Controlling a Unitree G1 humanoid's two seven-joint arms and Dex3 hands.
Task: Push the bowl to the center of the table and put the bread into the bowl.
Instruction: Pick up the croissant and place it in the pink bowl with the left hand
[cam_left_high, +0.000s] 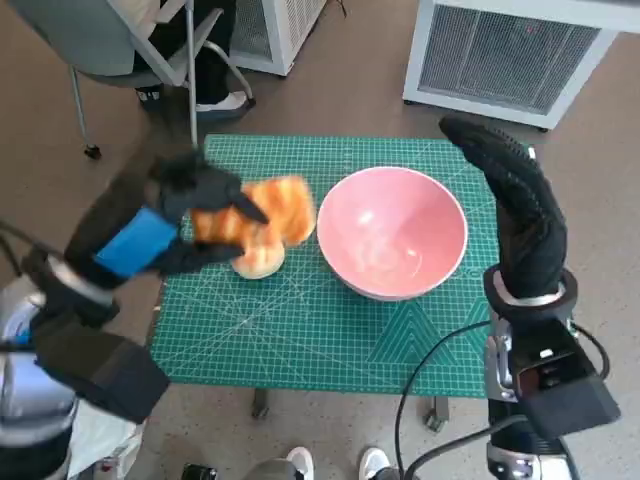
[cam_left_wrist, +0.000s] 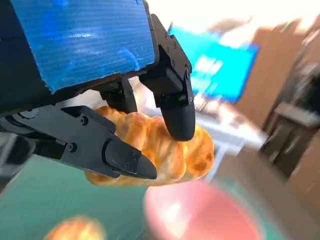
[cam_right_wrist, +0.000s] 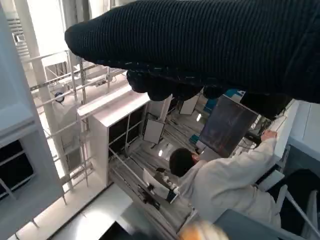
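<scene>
The left hand (cam_left_high: 175, 215) grips the bread (cam_left_high: 262, 215), fingers (cam_left_wrist: 176, 107) closed round it, above the mat's (cam_left_high: 300, 330) left part and just left of the bowl's rim. A second, paler bun (cam_left_high: 260, 260) lies on the mat beneath it. The pink bowl (cam_left_high: 392, 232) sits near the table's middle with open mat in front. The right hand (cam_left_high: 515, 210) stands by the mat's right edge, holding nothing, fingers straight and together.

Golden-orange croissant (cam_left_high: 268, 213), pale bun (cam_left_high: 260, 262), pink bowl (cam_left_high: 392, 232); green mat (cam_left_high: 300, 330) is gridded in white.
</scene>
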